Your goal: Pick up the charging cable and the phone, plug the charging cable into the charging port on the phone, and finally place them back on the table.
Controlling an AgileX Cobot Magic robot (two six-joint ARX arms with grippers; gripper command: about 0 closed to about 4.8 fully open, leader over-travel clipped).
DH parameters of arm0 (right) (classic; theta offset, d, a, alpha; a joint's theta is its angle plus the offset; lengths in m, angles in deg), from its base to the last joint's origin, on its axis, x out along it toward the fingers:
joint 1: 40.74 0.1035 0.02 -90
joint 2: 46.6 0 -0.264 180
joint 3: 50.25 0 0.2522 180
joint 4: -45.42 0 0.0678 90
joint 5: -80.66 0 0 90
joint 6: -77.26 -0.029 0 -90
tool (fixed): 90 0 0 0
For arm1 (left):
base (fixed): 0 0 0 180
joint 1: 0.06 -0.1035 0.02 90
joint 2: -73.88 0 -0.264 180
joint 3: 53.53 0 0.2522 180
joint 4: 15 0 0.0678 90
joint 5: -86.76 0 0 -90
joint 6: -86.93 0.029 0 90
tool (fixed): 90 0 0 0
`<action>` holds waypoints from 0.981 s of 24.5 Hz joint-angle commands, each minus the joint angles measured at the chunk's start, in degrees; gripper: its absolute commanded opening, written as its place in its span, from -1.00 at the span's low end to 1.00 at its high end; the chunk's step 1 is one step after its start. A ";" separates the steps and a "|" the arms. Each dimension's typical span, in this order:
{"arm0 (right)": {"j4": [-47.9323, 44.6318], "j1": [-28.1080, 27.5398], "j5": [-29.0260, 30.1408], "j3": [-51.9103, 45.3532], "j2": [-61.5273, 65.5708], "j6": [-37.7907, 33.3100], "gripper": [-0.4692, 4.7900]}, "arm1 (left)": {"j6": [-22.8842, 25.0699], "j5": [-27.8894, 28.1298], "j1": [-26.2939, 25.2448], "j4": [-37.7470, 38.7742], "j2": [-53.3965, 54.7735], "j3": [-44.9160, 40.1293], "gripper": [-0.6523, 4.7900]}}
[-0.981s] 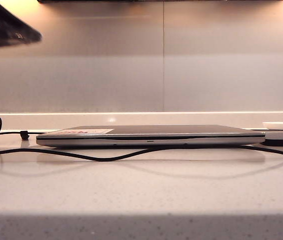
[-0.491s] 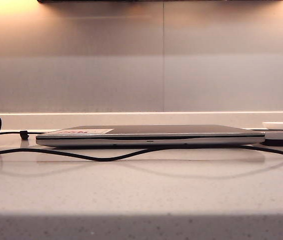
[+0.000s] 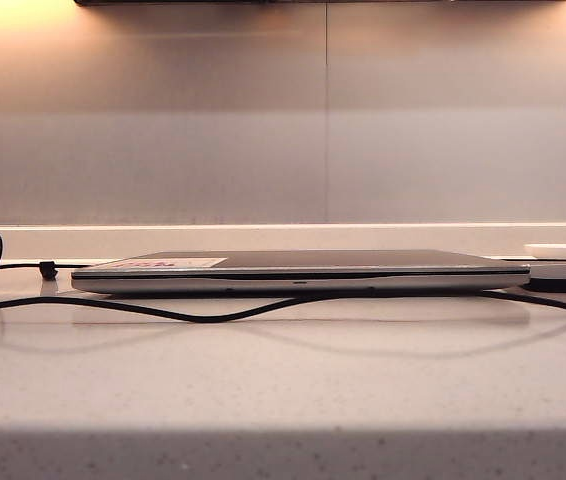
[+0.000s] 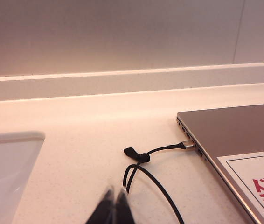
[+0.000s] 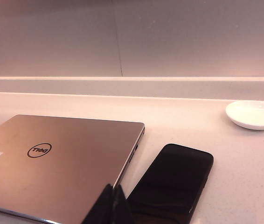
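Right wrist view: phone (image 5: 171, 182) lies flat on desk (image 5: 244, 158), at 3 o'clock of the laptop (image 5: 62, 163); glossy, slippery, I would grip its long edges. Limp charging cable (image 4: 155, 179): take near plug. Left pincer (image 4: 114, 207) and right pincer (image 5: 112, 205) closed, empty.

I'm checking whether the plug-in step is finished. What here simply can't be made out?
- Phone, right wrist view: its near end is cut off by the picture edge and the shut right gripper, so no port shows.
- Charging cable, left wrist view: runs out of frame beside the shut left gripper.
- Exterior view: the phone shows only edge-on.
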 commanded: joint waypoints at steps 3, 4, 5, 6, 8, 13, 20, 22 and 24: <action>-0.98 0.07 -0.07 0.22 -0.11 0.15 -0.84 | 0.44 -0.22 -0.04 -0.61 -0.02 0.20 -0.78; -0.98 0.07 -0.04 0.22 -0.11 0.15 -0.84 | 0.44 -0.22 -0.04 -0.61 -0.02 0.20 -0.78; -0.98 0.07 -0.04 0.22 -0.11 0.15 -0.84 | 0.46 -0.22 -0.04 -0.61 -0.02 0.20 -0.78; -0.98 0.07 -0.04 0.22 -0.11 0.15 -0.84 | 0.44 -0.22 -0.04 -0.63 -0.02 0.20 -0.78; -0.98 0.07 -0.07 0.22 -0.11 0.15 -0.84 | 0.44 -0.22 -0.02 -0.76 -0.02 0.22 -0.78; -0.98 0.07 -0.07 0.22 -0.11 0.15 -0.84 | 0.44 -0.22 -0.02 -0.76 -0.02 0.20 -0.78; -1.01 0.07 -0.07 0.22 -0.11 0.15 -0.84 | 0.44 -0.22 -0.02 -0.76 -0.02 0.20 -0.78; -1.11 -0.24 -7.61 -0.48 -0.11 0.17 -0.84 | 0.44 -0.22 -0.02 -0.76 -0.02 0.20 -0.78; -1.64 -0.33 -17.44 -2.03 -0.11 0.17 -0.84 | 0.42 -0.22 -0.02 -0.76 -0.02 0.20 -0.78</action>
